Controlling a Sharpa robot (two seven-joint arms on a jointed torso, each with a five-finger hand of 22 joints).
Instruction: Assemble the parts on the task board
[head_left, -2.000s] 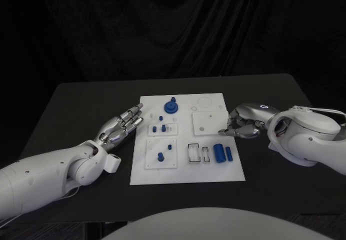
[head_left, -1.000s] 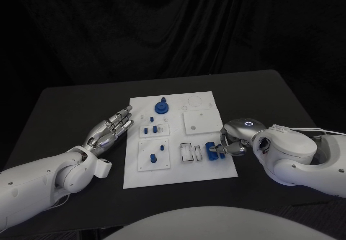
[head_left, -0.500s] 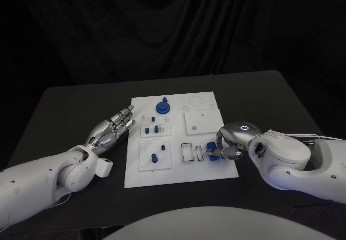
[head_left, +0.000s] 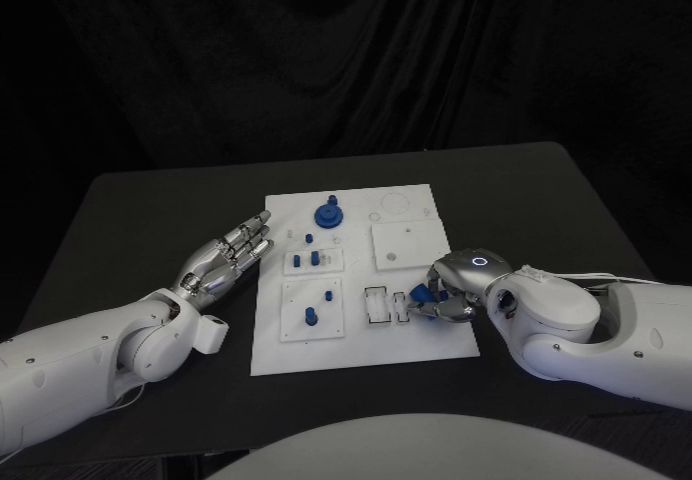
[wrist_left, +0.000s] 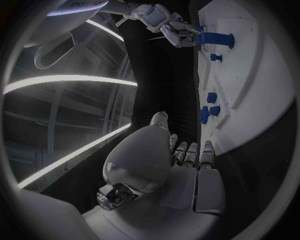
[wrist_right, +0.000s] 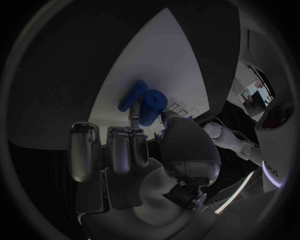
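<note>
Task board (head_left: 361, 345), white, lies in the middle of the black table (head_left: 130, 210). Right hand (head_left: 441, 297) sits over the board's near right corner area, fingers curled in around a thick blue cylinder (wrist_right: 152, 106); wrist view shows fingertips (wrist_right: 134, 118) touching that cylinder, with a thinner blue cylinder (wrist_right: 132, 96) lying just beside it on the board. Whether the thick cylinder is lifted or resting on the board: cannot tell. Left hand (head_left: 224, 257) hovers just off the board's left edge, palm inward, fingers straight and apart, holding nothing. On the board's far edge, a blue round part with a peg (head_left: 329, 213) stands upright. Toward the left hand from the board's centre, small blue pegs (head_left: 306, 261) stand in a raised white block; nearer the robot, another blue piece (head_left: 312, 316) sits in a second block. A plain white square plate (head_left: 402, 244) lies right of the board's centre.
</note>
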